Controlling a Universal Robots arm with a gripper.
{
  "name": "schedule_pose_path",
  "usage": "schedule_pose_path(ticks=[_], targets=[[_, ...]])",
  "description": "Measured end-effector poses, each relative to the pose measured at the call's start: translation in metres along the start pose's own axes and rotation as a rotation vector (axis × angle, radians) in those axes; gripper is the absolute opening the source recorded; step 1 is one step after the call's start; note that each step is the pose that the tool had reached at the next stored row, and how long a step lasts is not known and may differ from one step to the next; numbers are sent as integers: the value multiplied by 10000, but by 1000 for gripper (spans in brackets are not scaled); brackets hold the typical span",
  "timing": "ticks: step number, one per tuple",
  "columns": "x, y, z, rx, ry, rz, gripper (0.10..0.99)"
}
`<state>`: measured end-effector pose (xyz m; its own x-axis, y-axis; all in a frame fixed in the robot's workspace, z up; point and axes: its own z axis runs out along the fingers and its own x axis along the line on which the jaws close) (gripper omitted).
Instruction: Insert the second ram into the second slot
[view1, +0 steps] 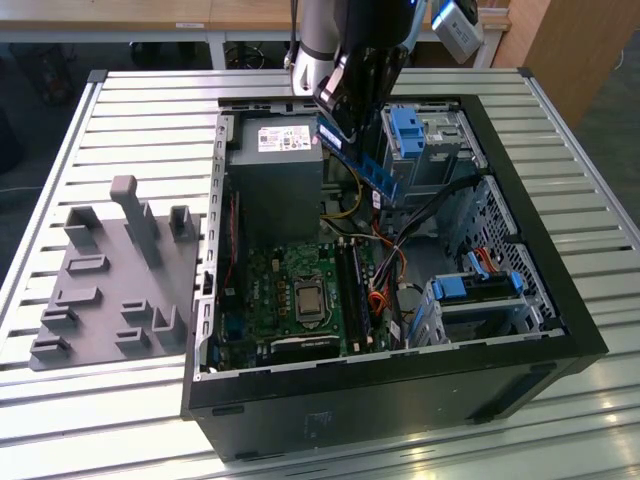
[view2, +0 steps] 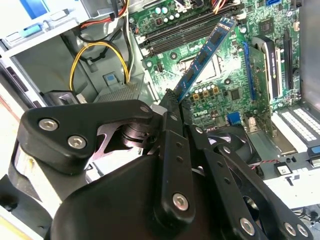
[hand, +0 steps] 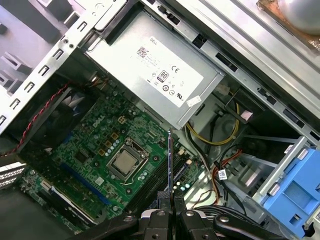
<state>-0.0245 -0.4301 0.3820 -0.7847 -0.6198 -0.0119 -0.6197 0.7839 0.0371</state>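
Exterior view: my claw (view1: 345, 125) pinches the second ram (view1: 365, 160), a blue stick tilted in the air beside the power supply (view1: 275, 175), above the open computer case (view1: 400, 390). Carrying step, I judge: it hangs well apart from the memory slots (view1: 352, 280), not yet aligned.

A robotics lab or workshop is suggested: an opened computer case (view1: 400, 410) is laid on a slatted metal table (view1: 150, 110), a grey fixture plate (view1: 115, 280) is set beside it, and wooden desks (view1: 120, 12) are seen behind.
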Motion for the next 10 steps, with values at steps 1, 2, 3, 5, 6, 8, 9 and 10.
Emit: schedule_pose_path(ticks=[1,2,3,5,6,8,9,10], targets=[[0,0,0,0,-1,32,137],[0,0,0,1,-2,64,137],[0,0,0,2,-3,97,137],[0,0,0,2,-6,160,137],[0,0,0,2,-7,191,137],[0,0,0,3,-9,251,137],[0,0,0,3,-10,279,137],[0,0,0,4,-11,310,137]])
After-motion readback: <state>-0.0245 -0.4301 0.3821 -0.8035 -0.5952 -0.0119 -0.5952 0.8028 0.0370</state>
